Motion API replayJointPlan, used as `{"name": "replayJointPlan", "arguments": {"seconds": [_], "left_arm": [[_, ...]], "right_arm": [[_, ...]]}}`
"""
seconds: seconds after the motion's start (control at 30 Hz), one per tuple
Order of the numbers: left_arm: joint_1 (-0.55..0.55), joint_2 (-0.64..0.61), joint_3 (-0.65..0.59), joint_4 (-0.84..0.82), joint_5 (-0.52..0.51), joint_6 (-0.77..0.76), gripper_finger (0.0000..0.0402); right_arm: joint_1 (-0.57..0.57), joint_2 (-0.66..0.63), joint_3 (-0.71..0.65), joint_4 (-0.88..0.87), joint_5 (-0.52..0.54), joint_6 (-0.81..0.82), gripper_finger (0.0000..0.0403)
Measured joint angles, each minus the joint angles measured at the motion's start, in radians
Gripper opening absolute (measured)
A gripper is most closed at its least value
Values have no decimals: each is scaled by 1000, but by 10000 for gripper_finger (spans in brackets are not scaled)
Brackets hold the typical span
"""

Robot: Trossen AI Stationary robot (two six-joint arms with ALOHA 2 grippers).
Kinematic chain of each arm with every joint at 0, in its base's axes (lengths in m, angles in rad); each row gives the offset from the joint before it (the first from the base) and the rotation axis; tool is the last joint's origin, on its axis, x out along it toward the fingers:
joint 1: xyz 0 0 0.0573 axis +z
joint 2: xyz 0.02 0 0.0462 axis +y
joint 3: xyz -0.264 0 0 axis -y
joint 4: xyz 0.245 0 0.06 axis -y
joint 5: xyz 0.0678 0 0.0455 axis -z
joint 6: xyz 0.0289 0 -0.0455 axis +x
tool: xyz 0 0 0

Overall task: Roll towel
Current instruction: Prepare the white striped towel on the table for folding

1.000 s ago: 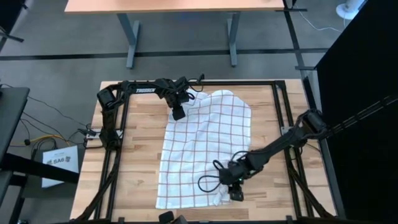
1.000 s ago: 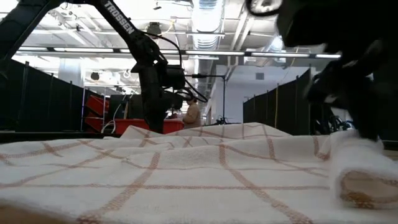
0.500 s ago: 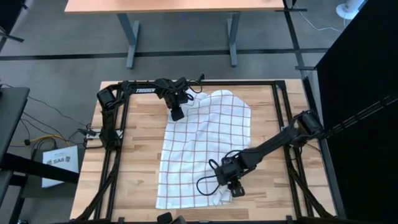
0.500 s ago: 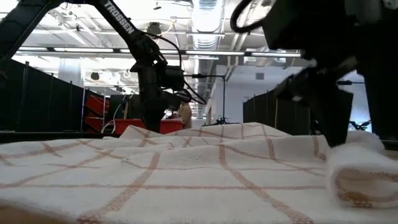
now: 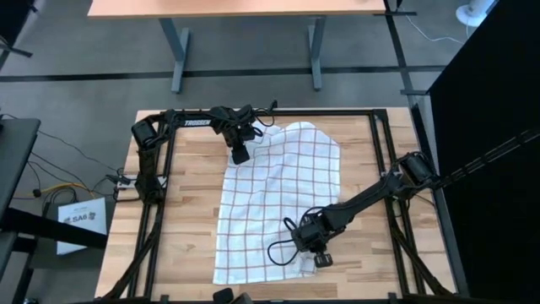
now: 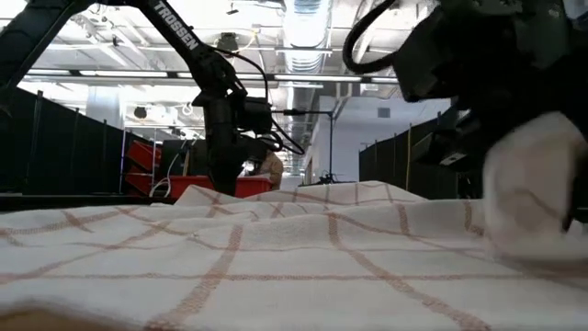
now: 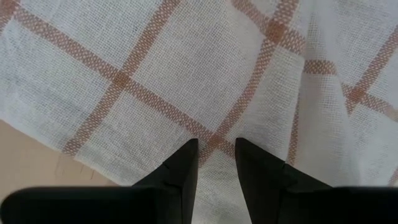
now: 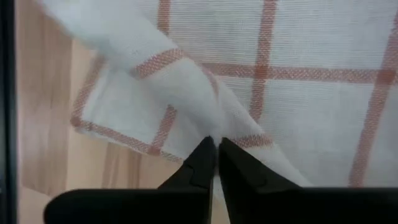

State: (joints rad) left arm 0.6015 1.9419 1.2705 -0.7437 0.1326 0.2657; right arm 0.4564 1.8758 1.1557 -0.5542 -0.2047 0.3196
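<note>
The towel [image 5: 274, 203], white with a grid of reddish-brown lines, lies spread on the wooden table, running from the far right toward the near left. My left gripper [image 5: 241, 156] stands at its far left edge, open above the cloth [image 7: 216, 152]. At the towel's near right corner, my right gripper [image 5: 321, 258] is shut on a fold [image 8: 216, 146]. In the low view that corner [image 6: 537, 184] is raised above the flat cloth [image 6: 276, 257]. My left gripper holds nothing, its two fingers apart over the towel, close to the far left edge [image 7: 93, 165]. The fingers come from above, pointing down. Around them the cloth lies flat on the table. My right gripper pinches a folded ridge of the towel [image 8: 211, 124] at the near right corner between its two fingers, from above. The fold runs away from the fingers over the flat cloth. The corner [image 6: 537, 184] is lifted off the table, and the rest of the towel lies flat.
A dark metal frame [image 5: 380, 152] runs around the table top. A black cable loop [image 5: 283, 249] hangs by my right wrist over the towel. Bare wood [image 5: 190, 219] shows left of the towel. A desk [image 5: 245, 8] stands beyond the far edge.
My right gripper has gone up and a little toward the far edge, keeping hold of the towel's near right corner. That corner, which lay on the table as a small roll, is now lifted clear. The rest of the towel has stayed flat.
</note>
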Motion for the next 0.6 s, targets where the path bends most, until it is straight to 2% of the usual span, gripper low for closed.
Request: {"name": "replayJointPlan", "arguments": {"seconds": [0.3, 0.6], "left_arm": [[0, 0, 0, 0, 0, 4, 93], [0, -1, 0, -1, 0, 11, 93]], "right_arm": [[82, -116, 35, -100, 3, 145, 1], [256, -152, 21, -200, 41, 367, 0]]}}
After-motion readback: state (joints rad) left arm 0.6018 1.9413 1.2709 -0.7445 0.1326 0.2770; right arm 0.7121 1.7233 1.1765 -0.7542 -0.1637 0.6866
